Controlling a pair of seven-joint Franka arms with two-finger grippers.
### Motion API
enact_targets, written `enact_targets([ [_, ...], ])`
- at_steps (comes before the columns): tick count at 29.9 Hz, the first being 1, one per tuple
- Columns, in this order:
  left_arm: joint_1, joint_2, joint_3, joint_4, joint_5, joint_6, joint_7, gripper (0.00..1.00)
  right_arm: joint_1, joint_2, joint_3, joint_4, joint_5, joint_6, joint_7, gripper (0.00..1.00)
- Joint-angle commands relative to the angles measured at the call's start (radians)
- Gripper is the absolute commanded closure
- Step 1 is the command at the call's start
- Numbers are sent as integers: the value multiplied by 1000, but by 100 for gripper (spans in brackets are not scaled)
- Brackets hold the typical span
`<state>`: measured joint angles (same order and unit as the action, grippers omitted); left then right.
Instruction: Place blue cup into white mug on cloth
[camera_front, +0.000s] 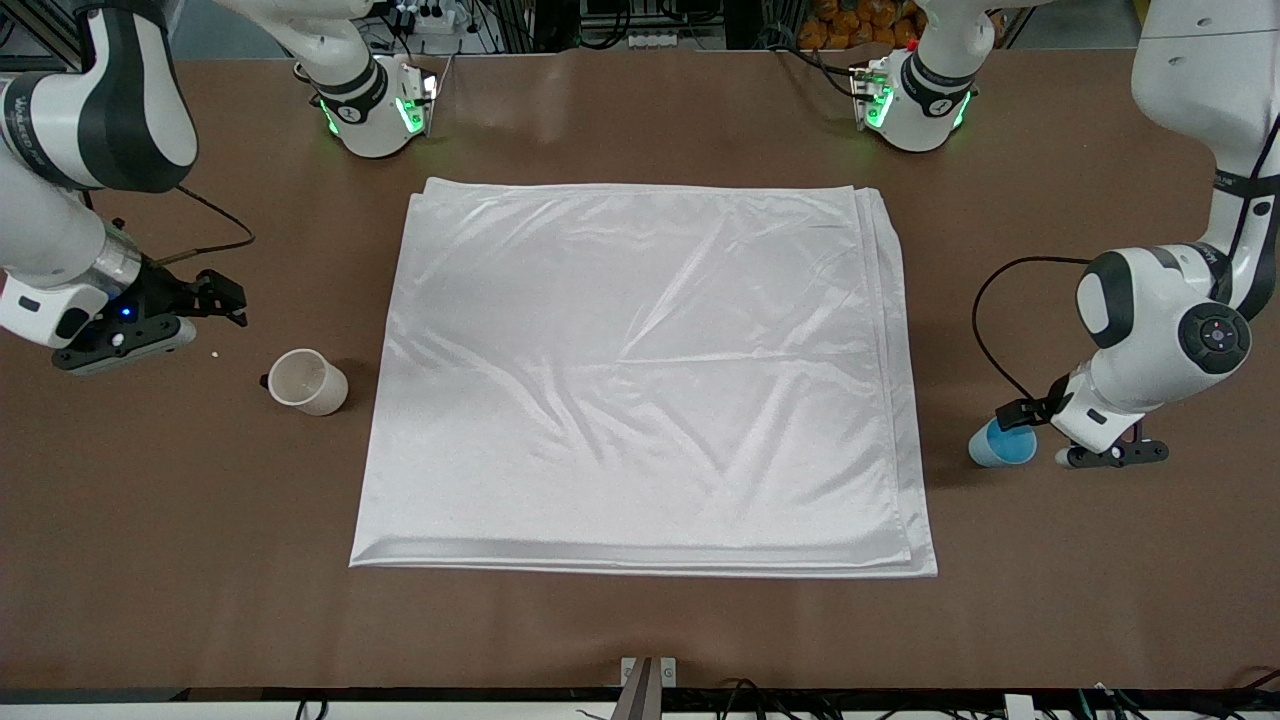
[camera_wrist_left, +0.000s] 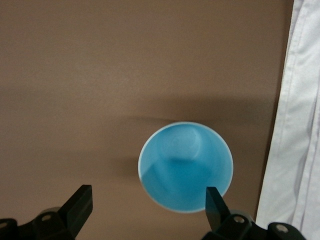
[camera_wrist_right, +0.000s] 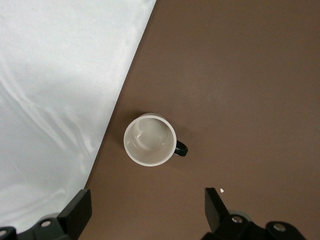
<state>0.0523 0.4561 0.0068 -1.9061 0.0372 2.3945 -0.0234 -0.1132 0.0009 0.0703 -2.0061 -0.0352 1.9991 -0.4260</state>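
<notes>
While the right gripper (camera_front: 232, 300) hangs open above the white mug (camera_front: 307, 382) beside the cloth (camera_front: 640, 380), the left gripper (camera_front: 1085, 440) spreads over the blue cup (camera_front: 1001, 444) on bare table; I'd center each pair of fingers around its rim before closing.

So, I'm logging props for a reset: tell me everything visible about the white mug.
The white mug is a small off-white cylinder, ceramic by its look, with a small dark handle and a pale, empty interior. It stands upright on the bare brown table, beside the cloth but apart from its edge, toward the right arm's end. Nothing touches it; the right end effector hangs open above.
</notes>
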Motion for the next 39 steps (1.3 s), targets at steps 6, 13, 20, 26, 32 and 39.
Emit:
enact_targets([
  [6,4,39,-4,24,24,34,8,0,-57,63,8,-36,15,78,-240,0],
  [13,11,73,-4,25,24,80,8,0,-95,143,8,-34,15,141,-411,0],
  [20,4,85,-4,24,23,100,8,21,-97,205,6,-33,11,202,-551,0],
  [26,4,87,-5,24,23,100,7,77,-100,257,8,-33,6,268,-709,0],
  [32,3,87,-5,24,24,100,8,100,-109,306,6,-33,6,333,-878,0],
  [39,-11,87,-5,22,24,100,8,100,-115,349,6,-34,4,334,-1034,0],
])
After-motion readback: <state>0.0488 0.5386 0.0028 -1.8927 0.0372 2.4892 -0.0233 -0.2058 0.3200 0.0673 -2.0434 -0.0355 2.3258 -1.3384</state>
